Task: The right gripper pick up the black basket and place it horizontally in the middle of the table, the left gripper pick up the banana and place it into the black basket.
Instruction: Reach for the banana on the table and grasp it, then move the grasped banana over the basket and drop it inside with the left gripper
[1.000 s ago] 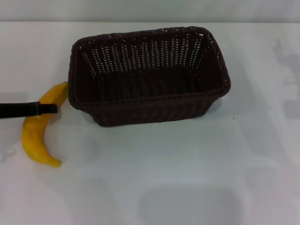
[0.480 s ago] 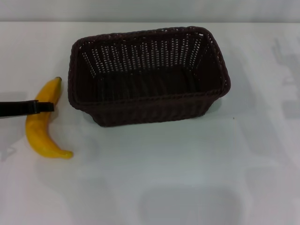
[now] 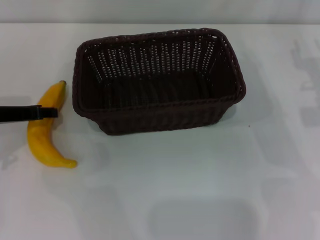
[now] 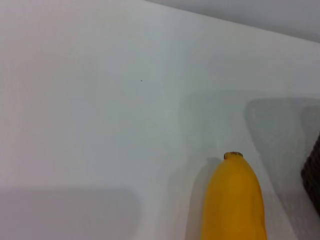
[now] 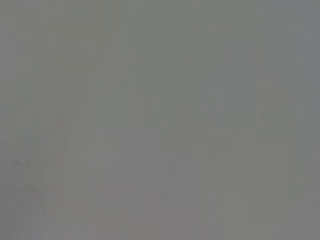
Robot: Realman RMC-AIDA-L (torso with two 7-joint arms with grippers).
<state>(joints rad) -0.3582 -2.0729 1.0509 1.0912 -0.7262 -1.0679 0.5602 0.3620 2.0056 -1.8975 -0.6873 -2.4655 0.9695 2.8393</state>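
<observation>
The black basket stands lengthwise across the middle of the white table, open side up and empty. The yellow banana lies on the table to the left of the basket, its dark stem tip pointing away from me and close to the basket's left wall. My left gripper reaches in from the left edge as a thin black bar lying across the banana's upper half. The left wrist view shows the banana's end and a sliver of the basket. My right gripper is out of view.
The table's far edge runs behind the basket. The right wrist view shows only a flat grey field.
The banana has turned: its lower end swung right, and its stem tip moved slightly away from the basket. The left gripper bar shifted slightly left.
</observation>
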